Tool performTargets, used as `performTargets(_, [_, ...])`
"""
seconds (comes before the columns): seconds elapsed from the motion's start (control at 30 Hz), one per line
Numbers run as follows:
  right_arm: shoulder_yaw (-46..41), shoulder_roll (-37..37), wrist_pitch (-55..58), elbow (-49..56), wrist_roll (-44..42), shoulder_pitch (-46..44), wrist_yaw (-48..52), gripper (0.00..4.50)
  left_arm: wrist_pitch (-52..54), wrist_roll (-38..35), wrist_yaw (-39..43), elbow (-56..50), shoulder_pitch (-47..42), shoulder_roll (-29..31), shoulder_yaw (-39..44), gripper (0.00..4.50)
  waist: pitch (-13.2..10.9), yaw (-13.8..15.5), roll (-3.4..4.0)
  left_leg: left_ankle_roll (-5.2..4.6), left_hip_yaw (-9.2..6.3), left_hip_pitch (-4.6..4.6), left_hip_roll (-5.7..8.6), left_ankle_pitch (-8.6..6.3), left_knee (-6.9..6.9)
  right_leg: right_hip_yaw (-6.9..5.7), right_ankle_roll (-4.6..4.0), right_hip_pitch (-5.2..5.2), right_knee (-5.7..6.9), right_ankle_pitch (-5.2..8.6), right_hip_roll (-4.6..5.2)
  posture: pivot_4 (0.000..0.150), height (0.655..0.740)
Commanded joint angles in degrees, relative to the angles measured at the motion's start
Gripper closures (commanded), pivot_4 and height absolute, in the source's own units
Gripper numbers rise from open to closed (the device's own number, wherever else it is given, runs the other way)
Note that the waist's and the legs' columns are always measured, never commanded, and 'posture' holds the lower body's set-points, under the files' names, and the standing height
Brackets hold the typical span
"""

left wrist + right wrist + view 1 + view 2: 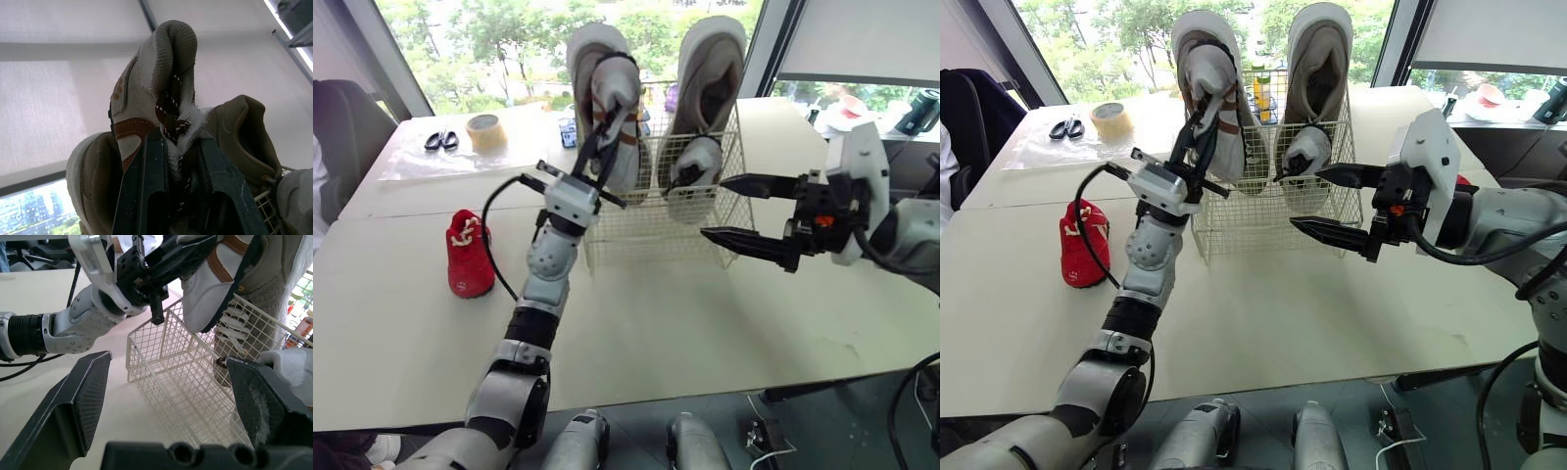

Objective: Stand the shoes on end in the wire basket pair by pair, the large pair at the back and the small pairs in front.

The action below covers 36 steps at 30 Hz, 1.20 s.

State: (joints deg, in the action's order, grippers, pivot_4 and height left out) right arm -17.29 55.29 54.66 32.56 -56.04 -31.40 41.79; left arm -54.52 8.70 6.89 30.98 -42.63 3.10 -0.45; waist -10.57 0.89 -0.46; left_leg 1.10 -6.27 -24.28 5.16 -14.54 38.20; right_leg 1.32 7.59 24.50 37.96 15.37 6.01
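The left gripper (604,125) gripped a small shoe (619,103) by its tongue above the basket's (646,235) front-left corner, so it needed lowering straight, on end, before the large shoe (582,54), while the right gripper (715,208) gaped alongside.

Two head cameras, side by side, look forward and down across the tabletop (705,323) to the wire basket (646,230). The left wrist camera looks upward, very close along the left fingers (142,186) to a small white shoe (146,93). The right wrist camera, low and near, shares that basket.
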Motion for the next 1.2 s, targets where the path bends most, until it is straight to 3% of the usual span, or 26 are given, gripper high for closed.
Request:
performTargets(0.03, [-2.16,1.28,-0.37,1.71,-1.44,-0.01,-0.54,0.44,-4.74,5.3,-4.94,5.17,-1.39,-0.09,-0.75,4.44,0.01,0.0,0.0,-0.1,0.0,0.01,0.0,-0.06,0.0,0.0,0.0,0.0,0.01,0.0,0.0,0.15,0.74])
performTargets(0.37, [-2.27,1.69,-1.08,1.93,-1.87,0.54,-1.51,0.44,-7.7,10.31,-11.39,14.54,0.57,0.14,-3.43,4.44,0.08,0.15,-0.01,-0.16,0.0,0.17,0.01,-0.09,0.0,0.0,0.01,-0.15,0.02,0.0,0.0,0.15,0.74])
performTargets(0.63, [-0.73,0.85,-2.34,1.71,-0.7,0.36,-1.86,0.44,-3.2,2.29,-6.67,12.48,3.92,-0.71,-3.98,4.44,0.24,-0.01,0.04,-0.19,-0.01,0.48,0.0,-0.11,-0.06,0.0,0.01,-0.45,0.0,0.0,0.0,0.15,0.74])
performTargets(0.67, [-0.6,0.75,-2.48,1.7,-0.64,0.42,-1.87,0.44,-1.91,0.78,-5.89,11.2,4.52,-0.9,-3.79,3.41,0.24,-0.05,0.05,-0.21,-0.01,0.56,0.0,-0.12,-0.09,0.0,0.01,-0.52,-0.02,0.0,-0.01,0.15,0.74])
performTargets(0.83, [-0.15,0.86,-3.34,1.52,-0.04,0.7,-1.61,0.44,6.03,-6.55,-1.18,1.84,8.59,-1.86,-3.67,1.03,0.31,-0.17,0.15,-0.27,-0.02,0.96,-0.07,-0.17,-0.2,0.0,0.01,-0.98,-0.21,0.01,-0.07,0.15,0.74])
performTargets(1.2, [-0.22,0.86,-4.59,0.92,0.98,1.65,-1.26,0.44,39.02,-22.25,6.84,-29.91,19.52,2.93,-0.96,1.03,0.33,-0.06,0.19,-0.28,-0.13,0.96,-0.07,-0.17,-0.16,-0.05,0.01,-1.05,-0.25,0.01,-0.09,0.15,0.74])
